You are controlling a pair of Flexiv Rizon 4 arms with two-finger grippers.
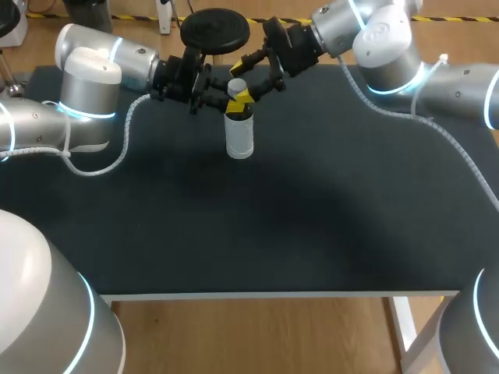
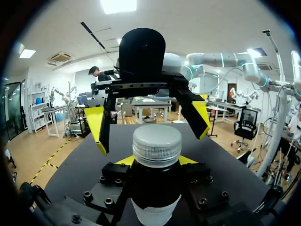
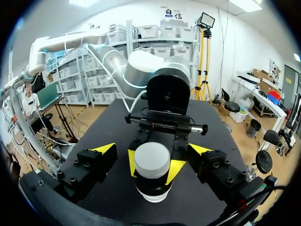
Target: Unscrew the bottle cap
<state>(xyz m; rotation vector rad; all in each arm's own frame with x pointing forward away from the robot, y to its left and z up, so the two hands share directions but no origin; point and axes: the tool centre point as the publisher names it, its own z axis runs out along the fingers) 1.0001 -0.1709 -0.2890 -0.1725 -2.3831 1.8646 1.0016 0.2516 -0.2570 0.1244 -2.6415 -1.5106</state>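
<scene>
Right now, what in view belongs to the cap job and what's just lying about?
Job:
bottle
cap
left arm, jaws clamped on the bottle's neck
right arm, jaws open either side of the cap

Not the job:
table
white cable hose hanging from the arms

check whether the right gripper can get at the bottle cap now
Likely yes: the right gripper stands open around the cap, nothing between; the left gripper grips the bottle below it.

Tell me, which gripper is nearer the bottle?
Left. The left gripper clamps the bottle just under its cap; the right gripper stands open astride the cap, not touching.
</scene>
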